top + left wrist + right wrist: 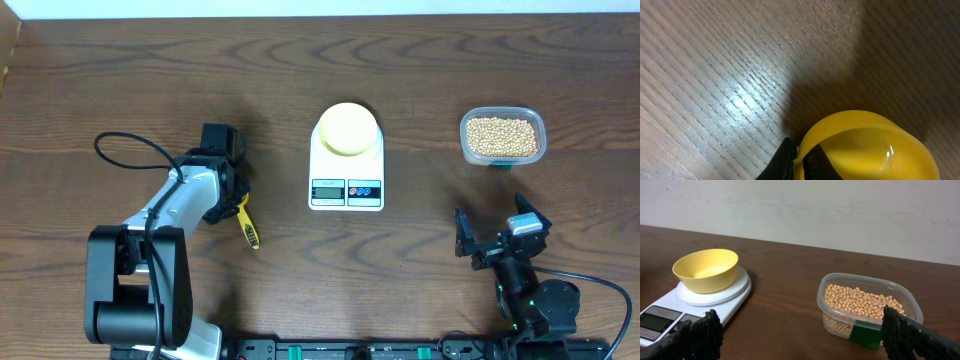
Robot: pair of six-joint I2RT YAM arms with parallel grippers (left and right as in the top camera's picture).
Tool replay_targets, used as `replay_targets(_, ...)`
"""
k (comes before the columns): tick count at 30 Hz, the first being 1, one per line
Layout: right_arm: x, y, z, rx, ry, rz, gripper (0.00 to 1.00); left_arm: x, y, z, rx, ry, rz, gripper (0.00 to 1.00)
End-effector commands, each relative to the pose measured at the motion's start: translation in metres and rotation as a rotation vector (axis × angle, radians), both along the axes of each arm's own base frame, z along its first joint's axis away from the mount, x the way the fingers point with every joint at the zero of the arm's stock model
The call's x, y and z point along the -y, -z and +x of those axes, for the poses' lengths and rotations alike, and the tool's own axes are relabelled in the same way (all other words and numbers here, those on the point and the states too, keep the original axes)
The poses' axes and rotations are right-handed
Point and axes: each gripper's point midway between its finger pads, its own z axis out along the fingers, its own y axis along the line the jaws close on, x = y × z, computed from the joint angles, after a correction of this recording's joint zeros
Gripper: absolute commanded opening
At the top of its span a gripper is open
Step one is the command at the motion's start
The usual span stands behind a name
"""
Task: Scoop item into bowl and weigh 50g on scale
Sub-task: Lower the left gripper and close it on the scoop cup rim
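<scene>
Left gripper [232,195] over scoop [246,228], handle pointing lower right, jaws nearly closed; right gripper [496,228] jaws apart, beans [502,135] upper right

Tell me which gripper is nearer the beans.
Right. The right gripper is just short of the beans; the left gripper is away beyond the scale.
</scene>
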Motion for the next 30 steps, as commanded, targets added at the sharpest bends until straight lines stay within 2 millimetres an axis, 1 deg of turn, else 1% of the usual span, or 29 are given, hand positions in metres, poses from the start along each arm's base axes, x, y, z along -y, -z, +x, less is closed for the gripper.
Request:
replay_targets(1,-0.001,0.001,0.0,0.003,-0.003,-0.012,0.99,-0.003,0.009,-0.009,-0.032,-0.003,0.016,0.12)
replay_targets(2,-0.001,0.001,0.0,0.003,-0.003,-0.012,0.99,-0.003,0.009,-0.009,-0.032,-0.003,0.016,0.16)
replay_targets(3,-0.001,0.001,0.0,0.003,-0.003,-0.012,0.99,-0.003,0.009,-0.009,-0.032,-0.003,0.016,0.31)
replay_targets(4,-0.001,0.001,0.0,0.003,-0.003,-0.012,0.99,-0.003,0.009,-0.009,-0.031,-0.003,0.016,0.41)
replay_targets(5,-0.001,0.001,0.0,0.003,-0.003,-0.012,0.99,-0.003,0.009,-0.008,-0.028,-0.003,0.016,0.47)
replay_targets(6,-0.001,0.001,0.0,0.003,-0.003,-0.012,0.99,-0.003,0.009,-0.008,-0.028,-0.003,0.016,0.48)
replay_targets(9,-0.001,0.001,0.0,0.003,-0.003,-0.012,0.99,-0.002,0.009,-0.009,-0.025,-0.033,0.011,0.48)
replay_targets(11,-0.001,0.001,0.0,0.003,-0.003,-0.012,0.99,-0.003,0.009,-0.012,-0.021,-0.127,0.0,0.41)
replay_targets(12,-0.001,0.001,0.0,0.003,-0.003,-0.012,0.99,-0.003,0.009,-0.014,-0.021,-0.179,-0.006,0.39)
replay_targets(14,-0.001,0.001,0.0,0.003,-0.003,-0.012,0.99,-0.003,0.01,-0.02,-0.021,-0.298,-0.016,0.31)
replay_targets(16,-0.001,0.001,0.0,0.003,-0.003,-0.012,0.99,-0.003,0.01,-0.026,-0.024,-0.417,-0.023,0.27)
replay_targets(20,-0.001,0.001,0.0,0.003,-0.003,-0.012,0.99,-0.003,0.01,-0.037,-0.036,-0.6,-0.033,0.26)
replay_targets(21,-0.001,0.001,0.0,0.003,-0.003,-0.012,0.99,0.002,0.011,-0.039,-0.041,-0.655,-0.061,0.26)
replay_targets(23,-0.001,0.001,0.0,0.003,-0.003,-0.012,0.99,0.007,0.012,-0.039,-0.046,-0.686,-0.091,0.28)
replay_targets(27,-0.001,0.001,0.0,0.003,-0.003,-0.012,0.99,0.009,0.012,-0.037,-0.04,-0.706,-0.105,0.43)
replay_targets(29,-0.001,0.001,0.0,0.003,-0.003,-0.012,0.99,0.009,0.012,-0.038,-0.041,-0.701,-0.105,0.49)
replay_targets(30,-0.001,0.001,0.0,0.003,-0.003,-0.012,0.99,0.009,0.012,-0.038,-0.043,-0.694,-0.104,0.5)
